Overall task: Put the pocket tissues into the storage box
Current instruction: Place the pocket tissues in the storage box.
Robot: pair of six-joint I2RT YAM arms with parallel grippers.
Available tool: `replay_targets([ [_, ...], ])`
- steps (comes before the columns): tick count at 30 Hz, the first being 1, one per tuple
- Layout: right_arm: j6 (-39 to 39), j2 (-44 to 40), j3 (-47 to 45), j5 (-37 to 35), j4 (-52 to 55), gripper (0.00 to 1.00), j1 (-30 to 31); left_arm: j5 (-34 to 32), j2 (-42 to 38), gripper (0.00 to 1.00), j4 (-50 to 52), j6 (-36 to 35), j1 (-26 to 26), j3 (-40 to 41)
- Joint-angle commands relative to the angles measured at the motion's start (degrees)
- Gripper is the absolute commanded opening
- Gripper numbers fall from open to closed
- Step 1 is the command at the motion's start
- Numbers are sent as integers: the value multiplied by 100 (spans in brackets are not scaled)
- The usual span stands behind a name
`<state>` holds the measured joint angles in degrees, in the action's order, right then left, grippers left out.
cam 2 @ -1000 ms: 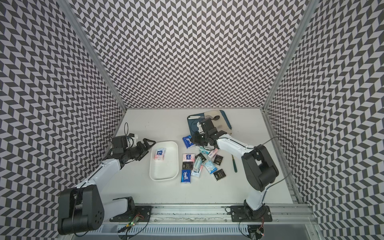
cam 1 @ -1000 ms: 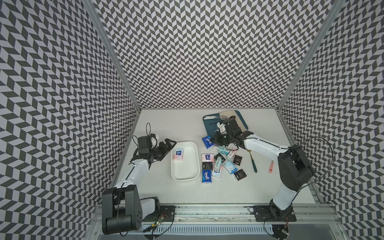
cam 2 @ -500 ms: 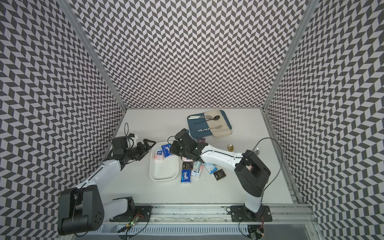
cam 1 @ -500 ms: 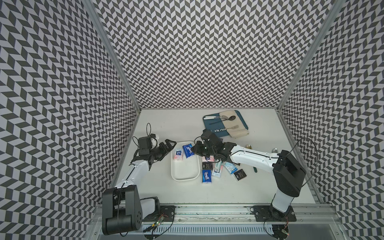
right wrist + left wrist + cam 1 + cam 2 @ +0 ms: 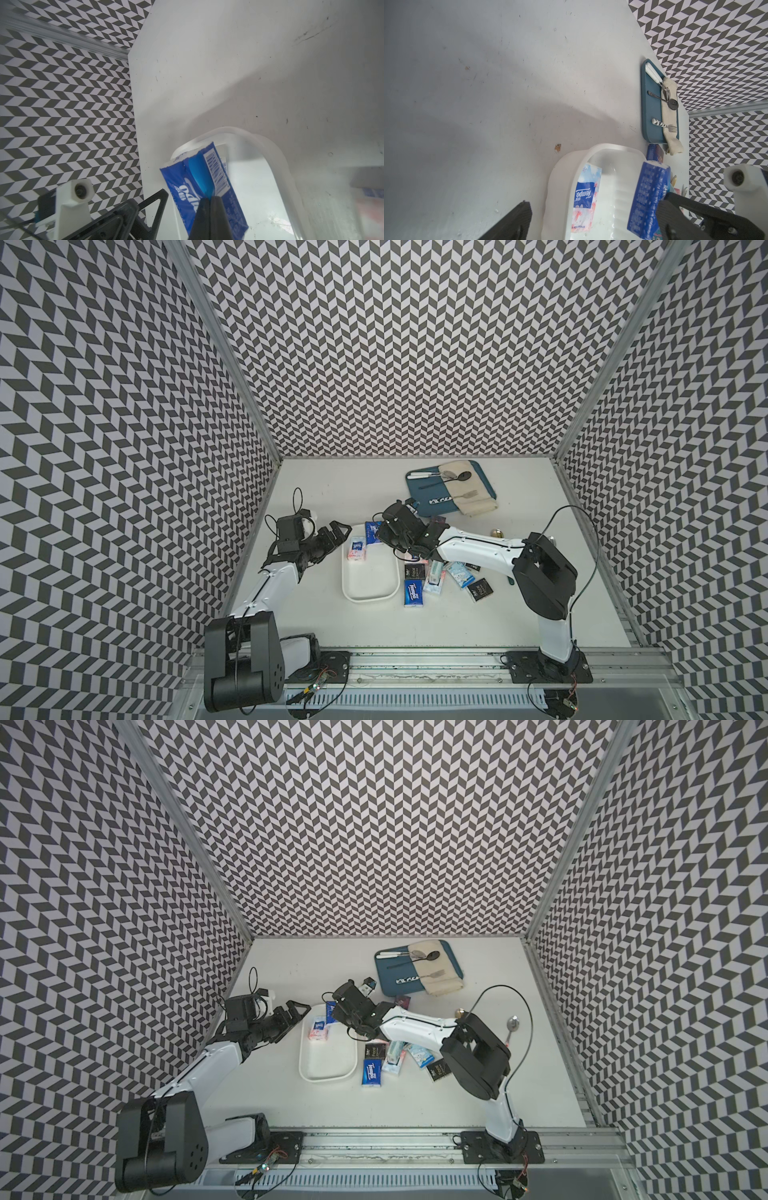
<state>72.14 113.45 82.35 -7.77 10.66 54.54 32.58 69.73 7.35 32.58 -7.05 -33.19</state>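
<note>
Top view: right gripper (image 5: 381,531) clenched on a dark blue packet (image 5: 372,531) over the far end of the storage box (image 5: 368,598), left of the surface's middle, likely for a drop. A pink-white packet (image 5: 356,548) is inside. Left gripper (image 5: 340,531) gapes beside the box, empty.
Left wrist: dark blue packet hangs above the box floor.
Right wrist: jaws pinch the wrapper's middle.

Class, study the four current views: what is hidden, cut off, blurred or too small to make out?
Both top views: the right arm covers part of the loose packets, so they cannot be counted.
Right wrist view: the right gripper, jaws shut, and the bottom edge hide the lower end of the dark blue packet; whether it touches the storage box floor is unclear.
Right wrist view: blurred shapes at the picture's edge are unidentifiable.
</note>
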Motion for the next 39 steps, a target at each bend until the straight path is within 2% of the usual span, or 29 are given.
replay_targets([
  [1,176,125,48,-110,126,0,78,-76,-22,99,-48,-151,-33,-59],
  [8,222,226,-5,-189,198,0,105,15,22,99,-89,-108,-42,-13],
  [22,195,911,634,-89,444,4,113,142,84,99,-158,-73,-33,47],
  [26,188,1001,734,-2,370,11,117,194,108,99,-197,-49,-18,66],
  [31,28,974,772,120,224,26,114,207,110,99,-216,-36,-24,78],
  [39,-761,437,767,205,34,41,111,144,152,99,-159,-69,-31,37],
])
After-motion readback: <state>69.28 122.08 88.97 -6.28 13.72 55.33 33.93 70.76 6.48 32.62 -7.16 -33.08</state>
